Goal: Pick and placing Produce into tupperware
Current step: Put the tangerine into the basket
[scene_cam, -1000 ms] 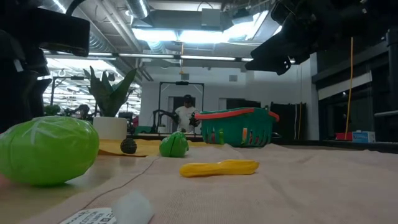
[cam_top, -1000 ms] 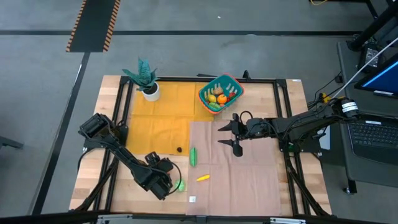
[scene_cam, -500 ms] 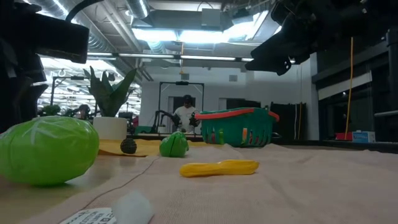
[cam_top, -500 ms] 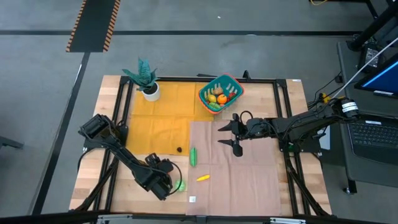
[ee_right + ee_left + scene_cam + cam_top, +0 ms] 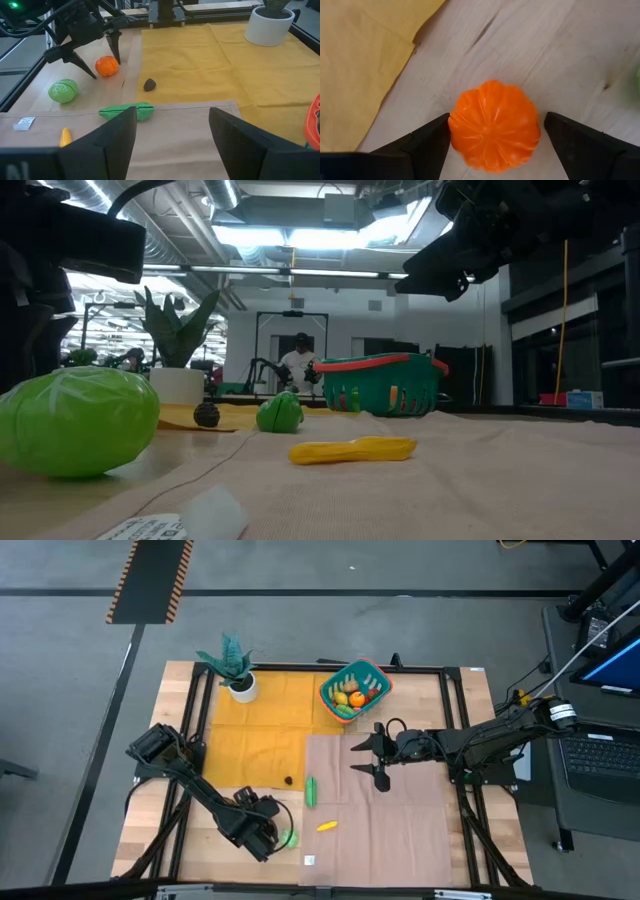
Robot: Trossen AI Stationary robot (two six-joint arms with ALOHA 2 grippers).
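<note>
Wooden slats form the counter (image 5: 150, 830), with a yellow cloth and a tan cloth laid over its middle. Near the far edge sits the teal tupperware (image 5: 353, 690), already holding several pieces of produce. Mid-counter the right pincer (image 5: 372, 755) hovers open over the tan cloth, gripping nothing. Near the front-left corner the left pincer (image 5: 495, 137) stands open, its fingers (image 5: 427, 142) flanking an orange pumpkin (image 5: 494, 125) on bare wood. Beside it lie a green cabbage (image 5: 63, 91), a long green vegetable (image 5: 311, 791) and a yellow piece (image 5: 326, 826).
</note>
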